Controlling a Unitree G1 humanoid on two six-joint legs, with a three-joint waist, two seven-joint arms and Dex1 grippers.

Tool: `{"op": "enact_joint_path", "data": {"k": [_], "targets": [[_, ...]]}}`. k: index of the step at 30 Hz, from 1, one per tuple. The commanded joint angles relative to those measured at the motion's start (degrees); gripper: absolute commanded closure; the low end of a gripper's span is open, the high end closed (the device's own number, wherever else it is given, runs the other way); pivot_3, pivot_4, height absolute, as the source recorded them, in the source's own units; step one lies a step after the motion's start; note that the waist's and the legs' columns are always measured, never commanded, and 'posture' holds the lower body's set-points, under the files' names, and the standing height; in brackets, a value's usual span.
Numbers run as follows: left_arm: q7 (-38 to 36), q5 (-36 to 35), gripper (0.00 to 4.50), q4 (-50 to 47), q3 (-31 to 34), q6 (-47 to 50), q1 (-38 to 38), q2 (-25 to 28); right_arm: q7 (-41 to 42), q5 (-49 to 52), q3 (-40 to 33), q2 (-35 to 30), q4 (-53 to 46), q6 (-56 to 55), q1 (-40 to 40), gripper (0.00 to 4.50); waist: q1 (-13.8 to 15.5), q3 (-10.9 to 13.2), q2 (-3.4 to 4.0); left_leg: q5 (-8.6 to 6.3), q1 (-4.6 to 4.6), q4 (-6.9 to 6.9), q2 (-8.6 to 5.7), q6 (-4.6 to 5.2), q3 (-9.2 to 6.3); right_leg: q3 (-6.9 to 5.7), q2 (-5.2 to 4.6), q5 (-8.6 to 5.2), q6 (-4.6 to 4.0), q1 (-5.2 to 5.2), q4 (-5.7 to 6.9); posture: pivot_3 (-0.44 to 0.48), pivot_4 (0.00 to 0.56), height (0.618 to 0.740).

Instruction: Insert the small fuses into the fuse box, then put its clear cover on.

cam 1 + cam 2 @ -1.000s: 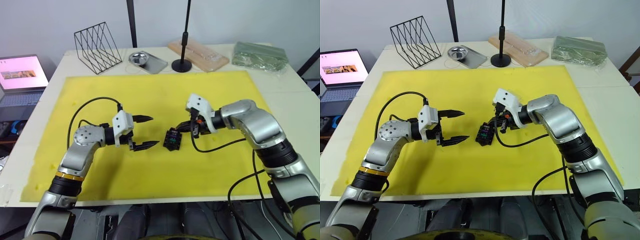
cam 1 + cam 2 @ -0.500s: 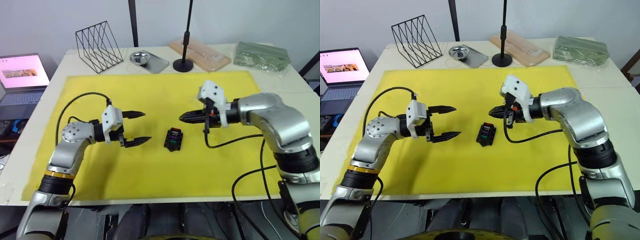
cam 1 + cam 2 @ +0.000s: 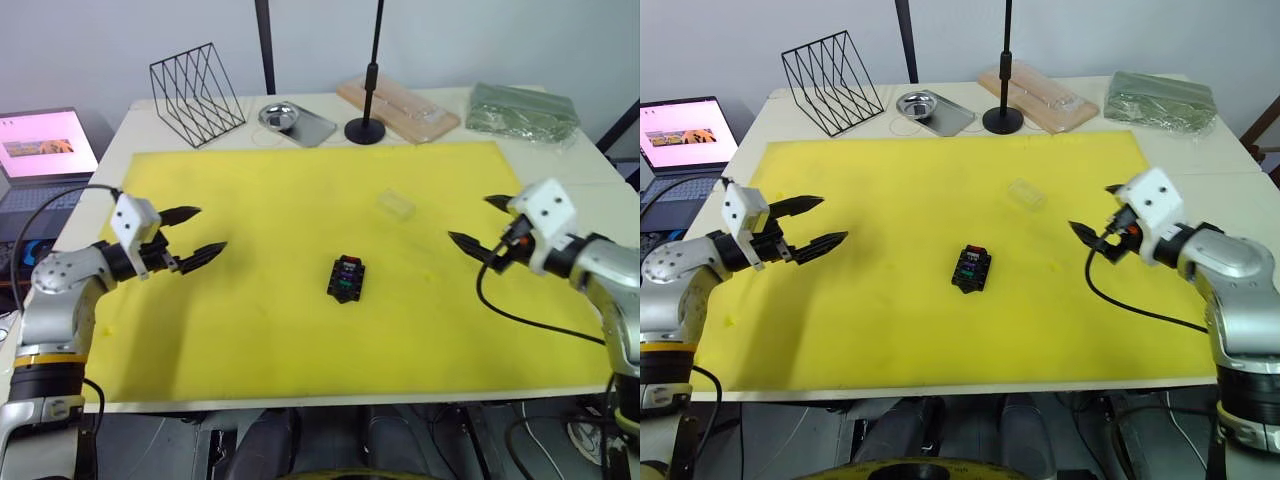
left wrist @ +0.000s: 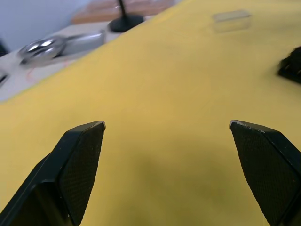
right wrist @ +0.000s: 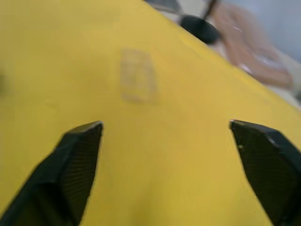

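Mat (image 3: 300, 190): yellow, spread over most of the table.
Left gripper (image 3: 190, 236): over the mat's left side, fingers apart, empty.
Right gripper (image 3: 478, 225): over the mat's right side, fingers apart, empty — well apart from the box.
Box (image 3: 346, 279): black, mid-mat between the grippers, with red and green fuses (image 3: 347, 266) seated in its top.
Cover (image 3: 395, 205): clear, on the mat beyond the box — not on it.

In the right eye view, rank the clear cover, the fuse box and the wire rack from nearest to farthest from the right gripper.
Measured from the right gripper:
1. Clear cover, on the mat, toward its far side.
2. Fuse box, mat centre.
3. Wire rack, far left corner of the table.
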Motion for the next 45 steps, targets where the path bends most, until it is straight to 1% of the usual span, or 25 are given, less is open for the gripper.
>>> {"op": "enact_joint_path", "data": {"k": [1,3,8,11,15,17,19,22,24,26,28,32,35,40,43,45], "targets": [[3.5,0.3,0.0,1.0,3.9,-2.8,1.2,-0.1,-2.6,-0.1,-3.3,1.4,0.7,-4.5,2.0,0.03,0.0,0.0,0.0,0.0,0.06,-0.05,0.0,0.0,0.02,0.03,0.0,0.0,0.0,0.04,0.0,0.0,0.15,0.74],[4.5,0.4,0.0,1.3,4.5,-3.5,2.1,-0.7,-4.2,0.1,-3.5,2.4,1.2,-5.1,2.4,0.03,-0.1,0.0,0.0,0.0,0.09,-0.1,0.0,0.0,0.04,0.05,0.0,0.0,0.0,0.04,-0.01,0.0,0.15,0.74],[8.2,0.2,0.0,-0.3,4.9,-4.6,3.7,-2.9,-5.5,-1.9,-1.2,2.7,2.5,-7.0,4.1,0.03,0.0,0.0,0.01,0.01,0.12,-0.15,0.0,-0.02,0.05,0.08,-0.01,0.0,0.0,0.03,-0.01,0.0,0.15,0.74],[8.6,-0.8,0.0,-1.1,5.1,-3.9,3.5,-3.2,-6.7,-1.6,-1.6,2.8,3.7,-5.2,4.0,0.03,0.0,0.0,0.01,0.02,0.11,-0.15,0.0,-0.03,0.05,0.08,-0.02,0.0,0.0,0.04,-0.01,0.0,0.15,0.74],[8.9,-2.8,0.0,-4.1,5.4,-0.8,2.4,-3.3,-8.2,1.4,-2.6,3.6,3.3,-1.6,1.6,0.03,0.0,0.0,0.01,0.02,0.11,-0.15,0.0,-0.04,0.05,0.08,-0.02,0.0,0.0,0.04,-0.01,0.0,0.15,0.74],[9.4,-6.1,0.0,-7.3,5.5,3.8,0.0,-3.3,-11.1,-1.2,-1.5,3.0,3.8,-1.0,-0.5,0.03,0.0,0.0,0.01,0.02,0.11,-0.15,0.0,-0.04,0.05,0.08,-0.02,0.0,0.0,0.04,0.0,0.0,0.15,0.74],[7.4,-6.8,0.0,-9.6,3.8,5.7,-2.6,-2.2,-12.7,-2.8,-0.3,3.0,4.9,-2.5,-3.2,0.03,0.0,0.0,0.0,0.03,0.11,-0.14,0.0,-0.05,0.04,0.08,-0.02,0.0,0.0,0.04,0.01,0.0,0.15,0.74],[5.4,-7.7,0.0,-11.7,1.9,7.4,-6.7,-2.4,-9.0,-2.0,2.6,1.1,6.8,-2.2,-7.3,0.03,-0.1,0.0,0.0,0.04,0.12,-0.14,-0.01,-0.06,0.08,0.07,-0.01,0.0,0.0,0.05,0.01,0.0,0.15,0.74],[1.4,-8.9,0.0,-13.8,-1.0,11.1,-9.1,-0.9,-5.5,-0.5,5.0,0.2,7.8,-0.8,-10.8,0.03,-0.3,0.0,0.01,0.04,0.13,-0.16,-0.02,-0.06,0.1,0.07,-0.01,0.0,0.0,0.05,0.0,0.0,0.15,0.74],[-2.4,-10.0,0.0,-15.4,-3.5,12.7,-11.3,-0.4,-3.0,-0.6,7.7,-0.3,9.8,-1.2,-14.5,0.03,-0.6,0.0,0.01,0.04,0.12,-0.19,-0.01,-0.06,0.14,0.07,0.01,0.0,0.0,0.04,-0.01,0.0,0.15,0.74],[-4.6,-9.8,0.0,-15.7,-5.2,12.7,-12.8,-0.5,-1.3,-0.9,9.5,-0.3,12.2,-1.9,-17.3,0.03,-1.3,0.0,0.0,0.04,0.12,-0.22,-0.01,-0.06,0.15,0.07,0.02,0.0,-0.01,0.03,-0.03,0.0,0.15,0.74],[-8.4,-9.0,0.0,-15.1,-8.5,11.7,-15.9,-1.9,4.0,-0.4,14.2,0.7,17.3,-1.9,-23.0,0.03,-1.5,0.0,0.0,0.05,0.12,-0.3,-0.01,-0.07,0.16,0.07,0.03,-0.01,-0.01,0.01,-0.06,0.0,0.15,0.74],[-10.0,-8.6,0.0,-14.8,-10.1,11.2,-17.5,-3.0,6.3,-0.9,16.7,2.0,21.6,-2.9,-26.4,0.03,-1.6,0.0,-0.01,0.06,0.11,-0.31,-0.01,-0.09,0.17,0.07,0.03,0.0,-0.01,-0.02,-0.07,0.0,0.15,0.74],[-11.1,-7.3,0.0,-13.0,-11.6,10.3,-19.7,-4.3,7.9,-3.0,19.5,4.7,32.4,-7.6,-32.5,0.03,-1.6,0.0,-0.01,0.11,0.11,-0.34,-0.02,-0.17,0.18,0.08,0.03,0.0,-0.01,-0.05,-0.07,0.0,0.15,0.74],[-10.7,-6.7,0.0,-12.2,-11.6,10.0,-20.1,-5.0,8.4,-3.8,20.3,6.0,36.9,-9.8,-34.5,0.03,-1.6,0.0,-0.01,0.14,0.11,-0.37,-0.02,-0.23,0.16,0.08,0.03,0.0,-0.01,-0.06,-0.07,0.0,0.15,0.74],[-10.4,-6.4,0.0,-12.1,-11.6,9.8,-20.2,-5.3,8.9,-4.3,20.8,6.6,39.2,-11.1,-35.1,0.03,-1.6,0.0,-0.01,0.28,0.1,-0.38,-0.02,-0.48,0.16,0.08,0.03,0.0,-0.01,-0.07,-0.07,0.0,0.15,0.74]]}}
